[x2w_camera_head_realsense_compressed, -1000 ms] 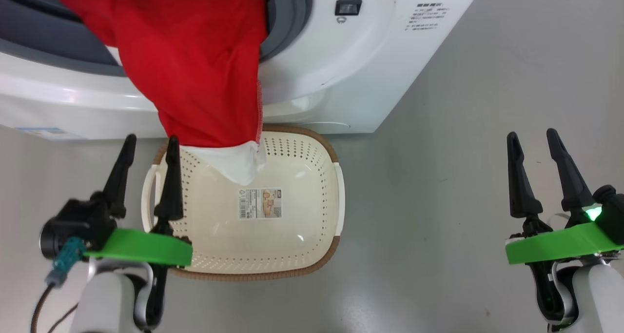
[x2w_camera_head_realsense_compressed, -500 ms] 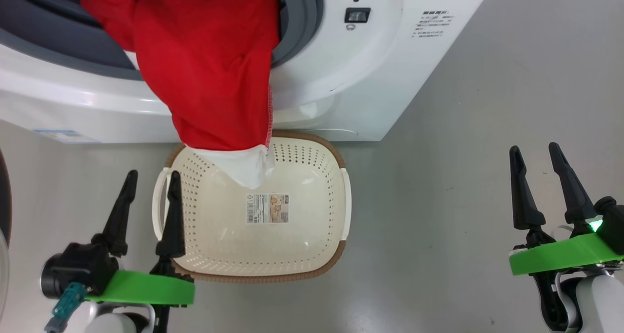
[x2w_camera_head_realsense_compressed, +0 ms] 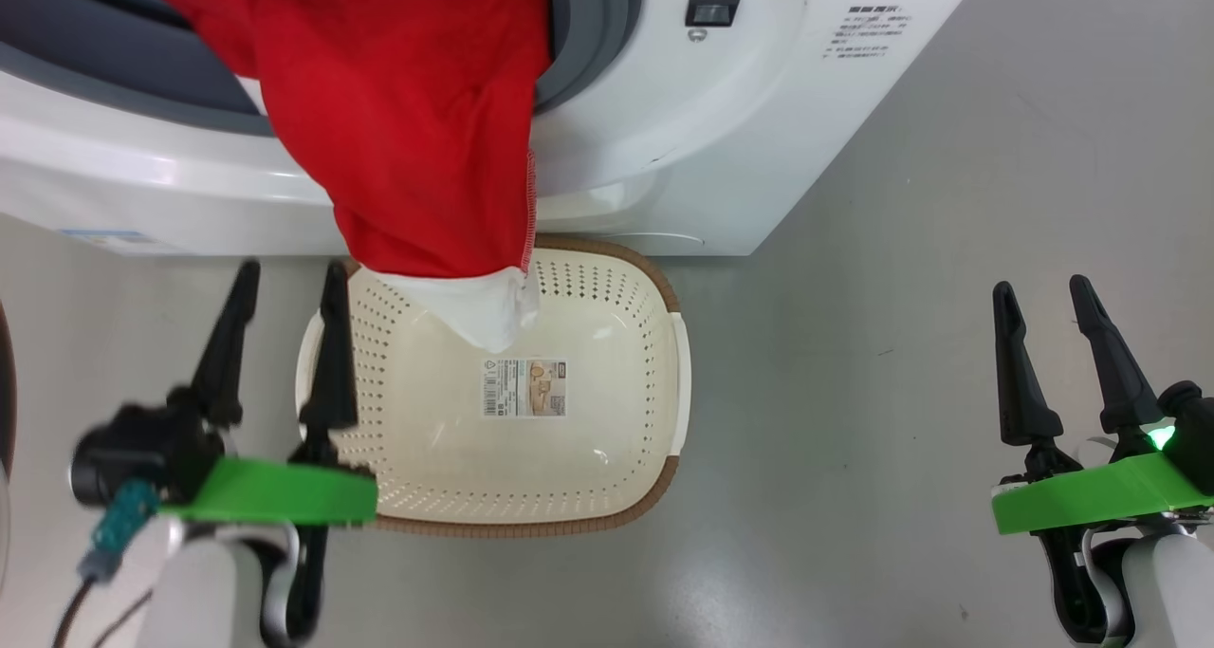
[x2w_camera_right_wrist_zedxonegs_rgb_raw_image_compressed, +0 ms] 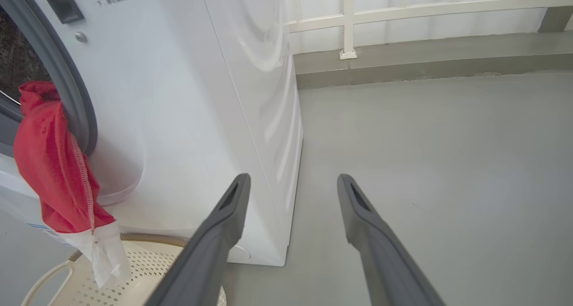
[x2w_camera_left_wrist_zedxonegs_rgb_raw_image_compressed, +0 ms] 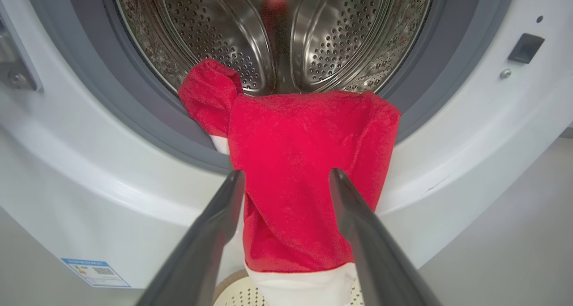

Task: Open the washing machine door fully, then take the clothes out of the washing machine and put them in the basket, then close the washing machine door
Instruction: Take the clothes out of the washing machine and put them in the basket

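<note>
Now both pairs of jaws stand released and empty: the left jaws hover at the basket's [x2w_camera_head_realsense_compressed: 531,527] left handle, the right jaws well apart over bare floor [x2w_camera_head_realsense_compressed: 854,392]. The clothes [x2w_camera_head_realsense_compressed: 408,117] drape out of the washing machine [x2w_camera_head_realsense_compressed: 759,107], over its grey gasket [x2w_camera_left_wrist_zedxonegs_rgb_raw_image_compressed: 125,104], white hem hanging above the basket's far end; behind them gleams the steel drum [x2w_camera_left_wrist_zedxonegs_rgb_raw_image_compressed: 215,32].

fuzzy red cloth clothes [x2w_camera_left_wrist_zedxonegs_rgb_raw_image_compressed: 309,162], perforated shiny steel drum [x2w_camera_left_wrist_zedxonegs_rgb_raw_image_compressed: 215,37], perforated plastic basket [x2w_camera_head_realsense_compressed: 626,411]
</note>
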